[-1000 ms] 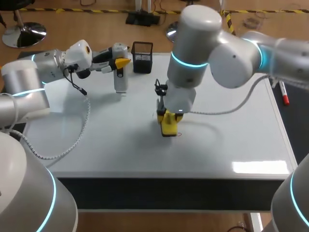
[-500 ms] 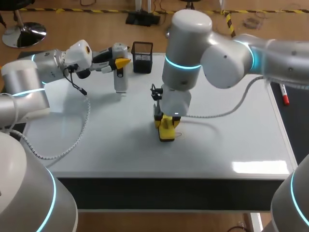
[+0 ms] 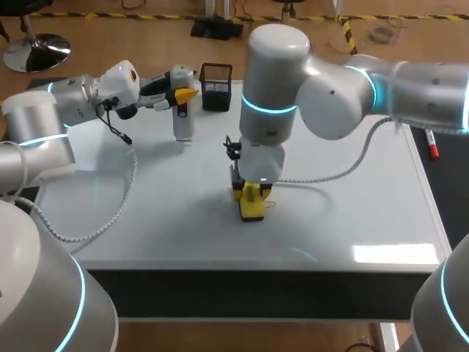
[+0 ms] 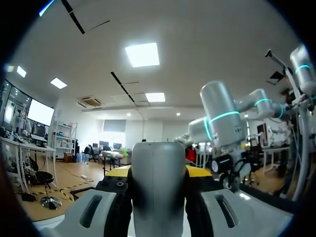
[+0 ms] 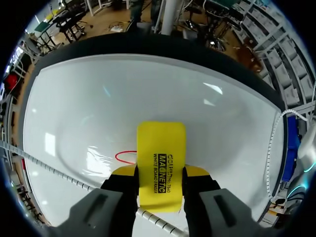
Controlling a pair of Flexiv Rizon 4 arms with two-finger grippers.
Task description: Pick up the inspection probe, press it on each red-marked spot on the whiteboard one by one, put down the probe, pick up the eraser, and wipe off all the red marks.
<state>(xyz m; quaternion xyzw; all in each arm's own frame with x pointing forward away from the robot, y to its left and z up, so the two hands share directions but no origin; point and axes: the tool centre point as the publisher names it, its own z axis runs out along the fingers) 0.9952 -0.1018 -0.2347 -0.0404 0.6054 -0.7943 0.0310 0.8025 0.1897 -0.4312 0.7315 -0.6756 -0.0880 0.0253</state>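
**Probe held at left, eraser set on board at centre**

At the far left of the whiteboard [image 3: 352,191], the inspection probe [image 3: 182,121] is held upright in the left gripper [image 3: 183,97], whose fingers are closed against its sides. A black holder [image 3: 216,86] is seen just beside it. At the middle, the yellow eraser [image 5: 161,148] is clamped between the fingers of the right gripper [image 5: 161,172] and set on the board, with a red mark [image 5: 126,157] just beside it.
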